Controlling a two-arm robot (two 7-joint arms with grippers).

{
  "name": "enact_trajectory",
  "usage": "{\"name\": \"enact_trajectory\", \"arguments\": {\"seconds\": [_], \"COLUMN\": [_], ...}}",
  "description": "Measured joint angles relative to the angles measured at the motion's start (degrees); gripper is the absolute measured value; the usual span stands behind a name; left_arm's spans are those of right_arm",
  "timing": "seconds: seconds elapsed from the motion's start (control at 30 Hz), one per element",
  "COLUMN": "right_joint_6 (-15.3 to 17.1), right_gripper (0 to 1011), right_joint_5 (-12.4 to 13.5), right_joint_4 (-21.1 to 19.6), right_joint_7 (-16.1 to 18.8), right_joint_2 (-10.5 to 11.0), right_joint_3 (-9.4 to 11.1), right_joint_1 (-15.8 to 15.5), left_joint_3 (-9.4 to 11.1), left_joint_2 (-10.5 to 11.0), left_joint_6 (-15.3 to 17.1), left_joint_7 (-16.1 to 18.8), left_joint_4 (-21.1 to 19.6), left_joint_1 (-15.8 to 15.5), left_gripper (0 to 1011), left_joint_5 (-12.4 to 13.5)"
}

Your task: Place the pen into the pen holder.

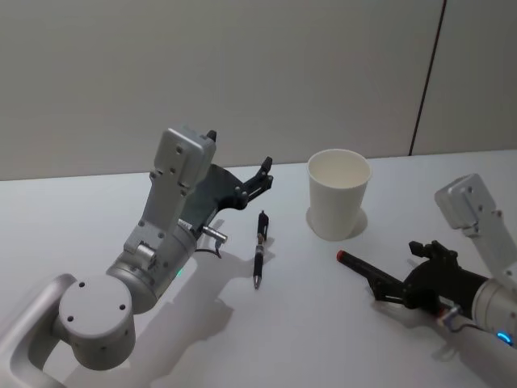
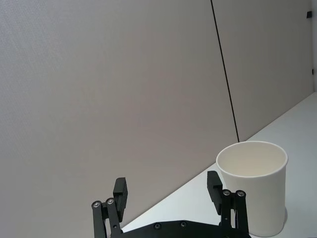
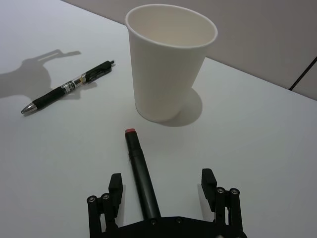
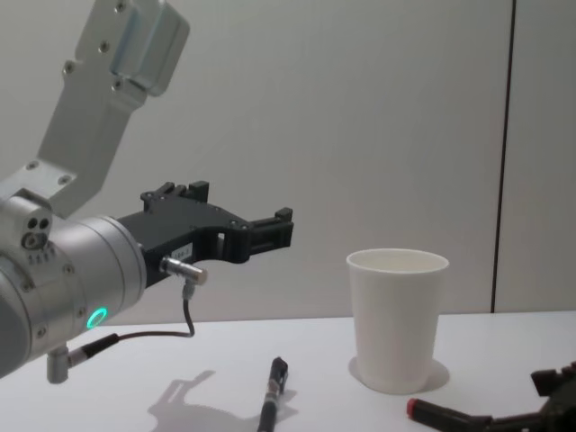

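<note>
The pen holder (image 1: 338,196), a white paper cup, stands upright on the white table (image 1: 97,218); it also shows as a cup (image 3: 167,64) and a cup (image 4: 397,317). A black click pen (image 1: 259,249) lies flat on the table left of the cup, seen again as the click pen (image 3: 69,87). A second black pen with a red end (image 3: 138,168) lies between the fingers of my right gripper (image 3: 161,183), which is open, low and just in front of the cup. My left gripper (image 1: 262,174) hangs open and empty above the table, left of the cup.
A plain grey wall (image 1: 242,73) with a dark vertical seam runs behind the table. The left arm's body (image 1: 153,250) stands over the table's left part.
</note>
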Motion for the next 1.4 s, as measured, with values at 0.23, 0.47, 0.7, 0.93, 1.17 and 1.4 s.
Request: {"name": "enact_trajectory", "arguments": {"seconds": [0.23, 0.47, 0.7, 0.93, 1.17, 1.4], "right_joint_6": [0.3, 0.4, 0.5, 0.6, 0.7, 0.7], "right_gripper": [1002, 1002, 1002, 1002, 946, 786], "right_joint_5": [-1.0, -1.3, -1.2, -1.1, -1.0, -1.0], "right_joint_4": [1.5, 2.7, 3.3, 3.7, 3.9, 4.0], "right_joint_7": [0.6, 0.9, 1.0, 1.0, 1.0, 1.1], "right_joint_2": [-0.9, -1.7, -2.2, -2.4, -2.6, -2.7], "right_joint_3": [-0.7, -1.2, -1.5, -1.6, -1.7, -1.8], "right_joint_1": [0.9, 1.5, 1.8, 2.0, 2.1, 2.1], "left_joint_3": [0.0, 0.0, 0.0, 0.0, 0.0, 0.0], "left_joint_2": [0.0, 0.0, 0.0, 0.0, 0.0, 0.0], "left_joint_6": [0.0, 0.0, 0.0, 0.0, 0.0, 0.0], "left_joint_7": [0.0, 0.0, 0.0, 0.0, 0.0, 0.0], "left_joint_4": [0.0, 0.0, 0.0, 0.0, 0.0, 0.0], "left_joint_1": [0.0, 0.0, 0.0, 0.0, 0.0, 0.0], "left_gripper": [1001, 1001, 1001, 1001, 1001, 1001], "left_joint_5": [0.0, 0.0, 0.0, 0.0, 0.0, 0.0]}}
